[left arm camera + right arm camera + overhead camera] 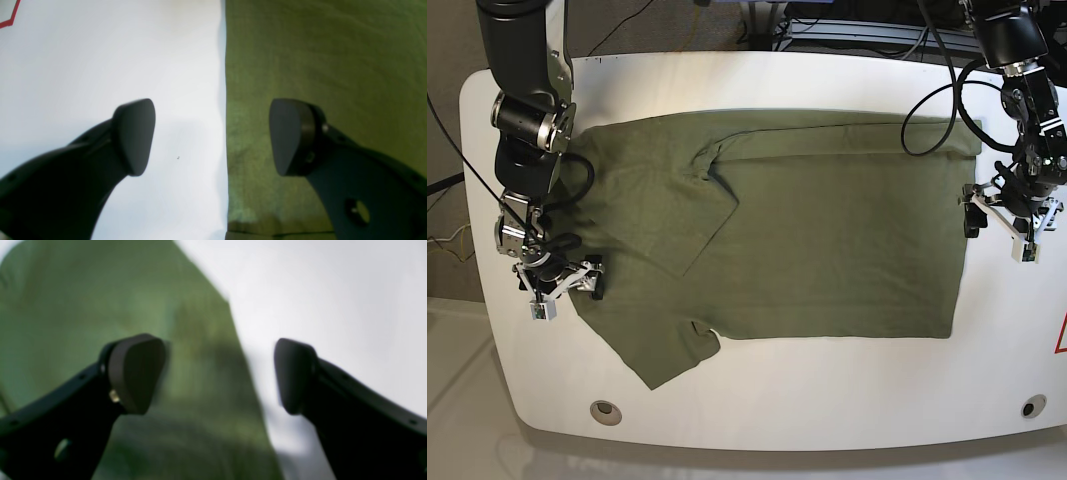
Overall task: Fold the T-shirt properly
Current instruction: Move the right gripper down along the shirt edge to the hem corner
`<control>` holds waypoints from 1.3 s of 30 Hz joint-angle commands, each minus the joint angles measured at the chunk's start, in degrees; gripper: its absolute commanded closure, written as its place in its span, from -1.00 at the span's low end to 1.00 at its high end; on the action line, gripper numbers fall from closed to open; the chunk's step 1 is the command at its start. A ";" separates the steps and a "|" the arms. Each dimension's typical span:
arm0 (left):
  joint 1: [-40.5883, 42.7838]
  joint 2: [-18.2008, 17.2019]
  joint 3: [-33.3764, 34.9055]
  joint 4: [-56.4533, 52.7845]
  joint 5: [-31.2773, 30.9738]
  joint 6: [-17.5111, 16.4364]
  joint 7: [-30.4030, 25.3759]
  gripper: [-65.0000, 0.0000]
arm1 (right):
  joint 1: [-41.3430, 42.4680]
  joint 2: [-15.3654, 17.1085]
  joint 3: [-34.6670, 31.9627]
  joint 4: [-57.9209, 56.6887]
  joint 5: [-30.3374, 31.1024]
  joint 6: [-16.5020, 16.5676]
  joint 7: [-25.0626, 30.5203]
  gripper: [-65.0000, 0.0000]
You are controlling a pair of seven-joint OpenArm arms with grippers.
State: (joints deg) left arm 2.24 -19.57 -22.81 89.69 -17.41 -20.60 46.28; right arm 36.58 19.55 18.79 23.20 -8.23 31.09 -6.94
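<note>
Jaws apart on both: left gripper (1002, 222) straddles the T-shirt (827, 230) hem edge at scene right, right gripper (562, 285) straddles the sleeve edge at left. Shirt lies flat across the white surface (777, 400), far sleeve already folded in. Likely poised for edge grasps.

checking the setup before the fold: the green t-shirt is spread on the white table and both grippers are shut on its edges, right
Not quite. The T-shirt is spread on the white table, but neither gripper is shut on it: the left gripper and right gripper are open over its edges, holding nothing, as both wrist views show.
</note>
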 commanded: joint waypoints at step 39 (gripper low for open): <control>-3.95 -0.87 -1.85 -0.85 -0.31 -0.10 -3.25 -0.57 | 1.62 -4.83 -4.68 -0.56 -0.17 -2.65 -1.28 1.00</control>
State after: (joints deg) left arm -0.14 -19.40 -24.45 89.23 -17.37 -20.86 44.91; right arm 37.52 13.87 14.20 22.68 -7.29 28.51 -6.02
